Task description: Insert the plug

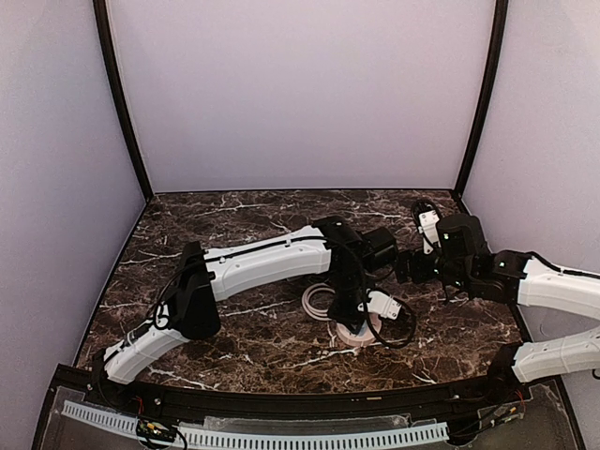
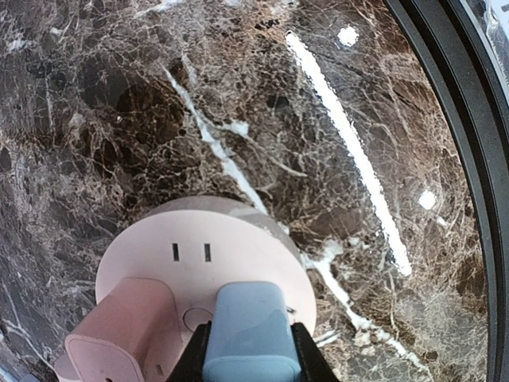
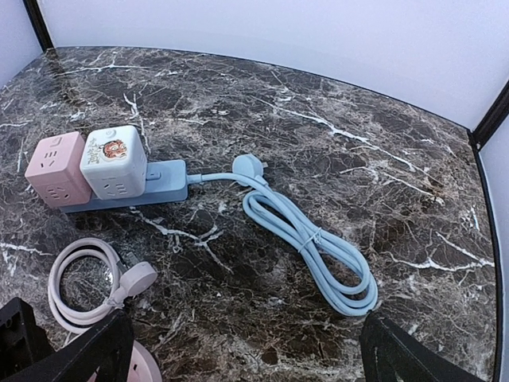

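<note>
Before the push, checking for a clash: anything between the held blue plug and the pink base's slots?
Nothing visible covers the slots. A pink cube sits on the pink base beside the blue plug, clear of them.

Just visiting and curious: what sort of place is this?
Probably a robot test booth: plain lilac walls enclose a dark marble-patterned tabletop, two white-and-black robot arms reach over it, and a blue power strip lies there.

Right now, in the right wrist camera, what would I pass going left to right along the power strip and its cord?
pink cube adapter → white cube adapter with a cartoon sticker → blue cord's plug head → bundled blue cable
</note>
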Motion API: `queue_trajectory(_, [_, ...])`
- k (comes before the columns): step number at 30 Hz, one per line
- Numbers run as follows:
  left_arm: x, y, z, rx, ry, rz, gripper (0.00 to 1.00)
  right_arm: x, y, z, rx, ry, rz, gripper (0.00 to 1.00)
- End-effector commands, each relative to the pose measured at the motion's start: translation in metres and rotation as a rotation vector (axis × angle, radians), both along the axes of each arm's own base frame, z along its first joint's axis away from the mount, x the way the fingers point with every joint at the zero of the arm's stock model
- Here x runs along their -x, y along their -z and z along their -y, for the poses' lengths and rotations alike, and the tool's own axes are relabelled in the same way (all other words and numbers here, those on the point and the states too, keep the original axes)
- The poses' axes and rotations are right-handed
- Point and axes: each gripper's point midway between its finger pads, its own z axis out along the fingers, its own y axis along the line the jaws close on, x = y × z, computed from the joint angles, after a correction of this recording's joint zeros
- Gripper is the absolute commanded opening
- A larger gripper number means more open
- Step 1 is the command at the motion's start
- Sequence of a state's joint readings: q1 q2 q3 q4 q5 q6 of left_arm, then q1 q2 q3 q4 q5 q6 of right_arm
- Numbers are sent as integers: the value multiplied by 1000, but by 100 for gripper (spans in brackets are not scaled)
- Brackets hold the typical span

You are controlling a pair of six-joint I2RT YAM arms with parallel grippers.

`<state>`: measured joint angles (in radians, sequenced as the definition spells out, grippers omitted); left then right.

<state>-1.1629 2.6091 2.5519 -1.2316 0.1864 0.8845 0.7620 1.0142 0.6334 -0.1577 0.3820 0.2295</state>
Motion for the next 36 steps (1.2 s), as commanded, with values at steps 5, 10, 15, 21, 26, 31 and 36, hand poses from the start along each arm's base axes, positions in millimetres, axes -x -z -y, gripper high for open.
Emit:
queue_trajectory(5, [23, 123, -33, -242, 30, -98, 1, -2, 3, -4, -8, -18, 1, 99])
queue_trajectory(10, [16, 111, -27, -216, 13, -61, 2, -2, 2, -4, -10, -17, 5, 99])
queue_trajectory(15, [11, 90, -20, -176, -23, -40, 21, -1, 0, -4, -13, -16, 10, 99])
queue_trajectory(21, [10, 56, -5, -62, -63, -59, 47, -1, -2, -3, -21, -15, 15, 99])
queue_trajectory(26, [9, 41, -6, -27, -78, -46, 65, 0, -5, -2, -29, -17, 21, 99])
queue_trajectory(31, [7, 33, -4, -10, -96, -36, 95, 1, -7, -2, -35, -16, 26, 99])
queue_trajectory(36, [6, 23, -2, 14, -110, -34, 99, 1, -6, -2, -35, -15, 24, 99])
